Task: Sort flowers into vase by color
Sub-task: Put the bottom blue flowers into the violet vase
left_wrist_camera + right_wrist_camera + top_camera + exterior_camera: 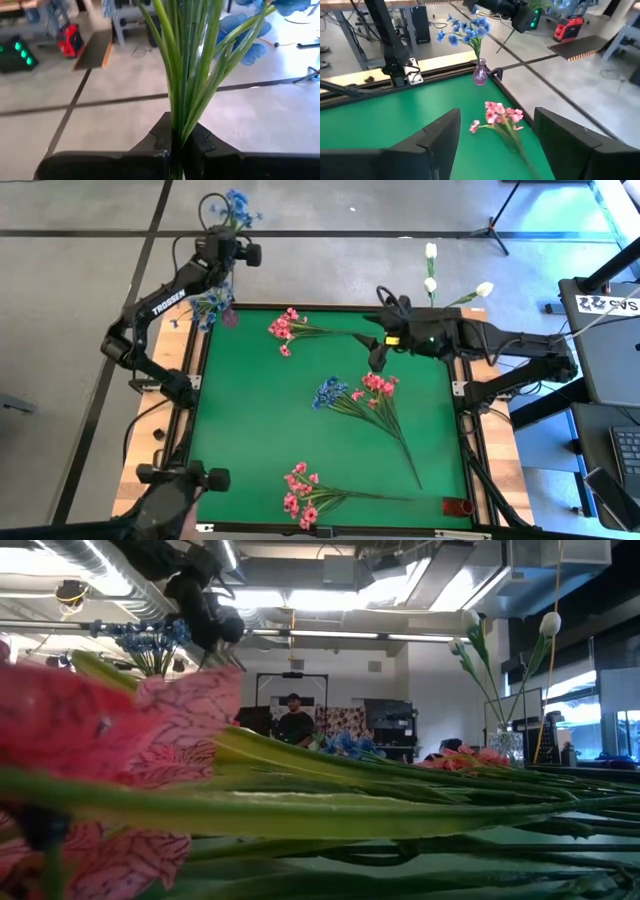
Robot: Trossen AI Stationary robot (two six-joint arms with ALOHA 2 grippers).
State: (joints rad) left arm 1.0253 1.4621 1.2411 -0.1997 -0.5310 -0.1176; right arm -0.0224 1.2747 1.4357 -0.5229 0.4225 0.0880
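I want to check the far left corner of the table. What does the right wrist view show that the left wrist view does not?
Only the right wrist view shows the small purple vase with blue flowers at the green mat corner, a pink spray, and the open right gripper. Both wrist views show the left gripper shut on green stems. Both show the grey floor.

Pink clustered-bloom sprays on green mat: three (287, 328) (376, 386) (300, 495)
Blue small-bloom sprays: three (327, 391) (237, 207) (209, 304)
White tulip-like buds: three (431, 252) (430, 284) (484, 289)
Small purple glass vases: one (480, 75)
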